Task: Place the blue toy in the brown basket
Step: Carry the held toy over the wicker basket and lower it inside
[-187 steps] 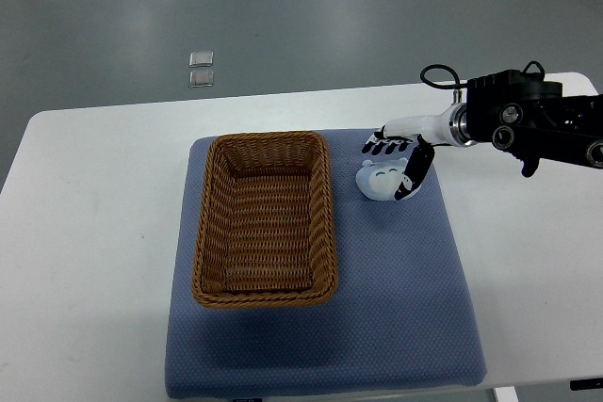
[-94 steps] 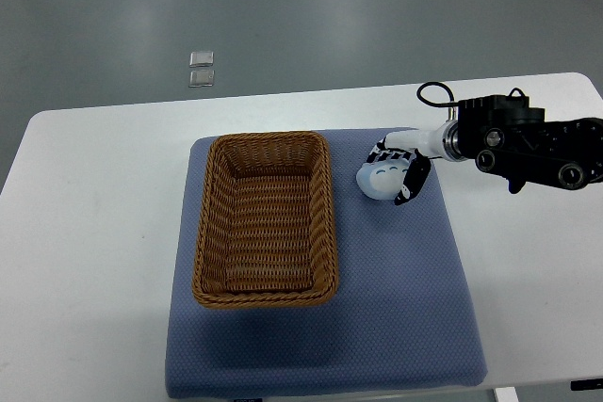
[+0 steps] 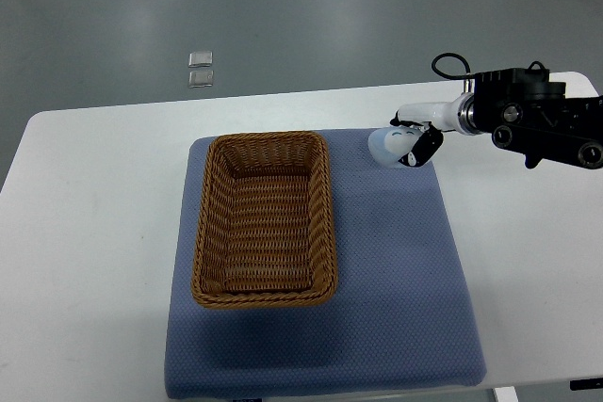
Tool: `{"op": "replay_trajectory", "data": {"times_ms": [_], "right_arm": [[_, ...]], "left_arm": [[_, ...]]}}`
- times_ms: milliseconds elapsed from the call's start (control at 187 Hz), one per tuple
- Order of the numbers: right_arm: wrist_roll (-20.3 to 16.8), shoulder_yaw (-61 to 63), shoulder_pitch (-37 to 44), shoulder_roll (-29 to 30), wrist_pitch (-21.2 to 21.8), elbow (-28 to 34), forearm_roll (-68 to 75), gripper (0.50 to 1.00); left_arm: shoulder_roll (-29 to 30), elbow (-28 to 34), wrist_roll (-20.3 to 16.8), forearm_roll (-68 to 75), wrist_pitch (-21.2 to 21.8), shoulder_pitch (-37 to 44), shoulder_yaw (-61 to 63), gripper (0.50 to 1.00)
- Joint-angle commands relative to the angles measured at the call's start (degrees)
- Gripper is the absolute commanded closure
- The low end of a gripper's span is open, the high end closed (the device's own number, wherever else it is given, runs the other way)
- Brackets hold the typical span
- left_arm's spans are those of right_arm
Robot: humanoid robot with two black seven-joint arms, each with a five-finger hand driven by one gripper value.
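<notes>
The pale blue toy (image 3: 384,144) is held in my right hand (image 3: 407,145), whose black and white fingers are curled around it. The hand holds it over the far right part of the blue mat (image 3: 396,270), to the right of the brown wicker basket (image 3: 265,219). The basket is rectangular, lies on the left half of the mat, and has nothing in it. My right arm (image 3: 528,120) comes in from the right edge. My left arm is out of view.
The mat lies on a white table (image 3: 94,233). Two small clear squares (image 3: 200,70) lie on the grey floor beyond the table's far edge.
My right hand closed on the toy on the mat and has lifted it, moving up the picture and slightly right, away from where it lay.
</notes>
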Motion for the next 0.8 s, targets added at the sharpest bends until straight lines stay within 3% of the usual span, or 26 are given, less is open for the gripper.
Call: {"op": "replay_trajectory", "data": {"times_ms": [0,214,796], "right_arm": [[0.0,0.0,4.3,-1.0,1.1,2.3,1.7,1.000],[0.2,0.1,9.2,0.8,3.8,5.2,6.3,1.000],[4.8,-1.8,8.8,22.4,2.6,1.5,8.0,1.000]], "left_arm": [[0.0,0.0,0.0,0.0,0.0,0.0,0.0,0.500],[0.0,0.0,-0.1,0.0,0.0,0.0,0.0,0.500],[0.0,-0.7,0.0,0.0,-0.1,-0.1,-0.2,0.500]]}}
